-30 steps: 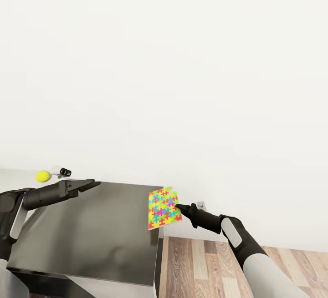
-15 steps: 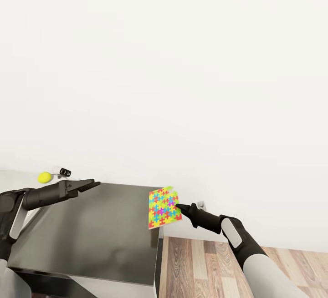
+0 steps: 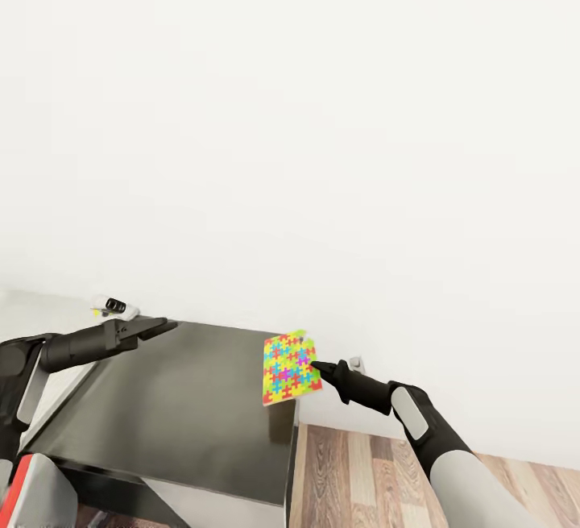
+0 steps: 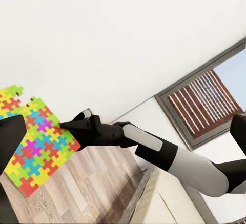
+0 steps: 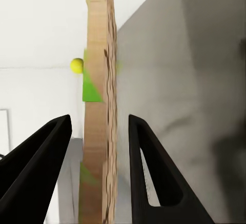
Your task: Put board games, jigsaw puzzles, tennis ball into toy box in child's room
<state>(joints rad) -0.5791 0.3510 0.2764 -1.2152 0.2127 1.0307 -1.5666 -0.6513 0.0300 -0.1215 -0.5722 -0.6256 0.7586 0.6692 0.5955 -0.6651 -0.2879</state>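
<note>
Rainbow-coloured jigsaw puzzle (image 3: 288, 368) is up on its edge, off the dark grey table (image 3: 177, 407) and hanging past its right end, with our right gripper (image 3: 316, 367) at its edge. In the right wrist view the board (image 5: 98, 106) sits edge-on between the fingers (image 5: 148, 167) with daylight on both sides, so we can't tell whether it's really pinched. Left gripper (image 3: 157, 324) hovers over the far left of the table, looks wide open and empty. Tennis ball (image 5: 77, 65) is beyond the table's left end. Our worry: a thin board held by one edge could pivot or slip out over the wood floor (image 3: 362, 471) if the arm swings fast.
</note>
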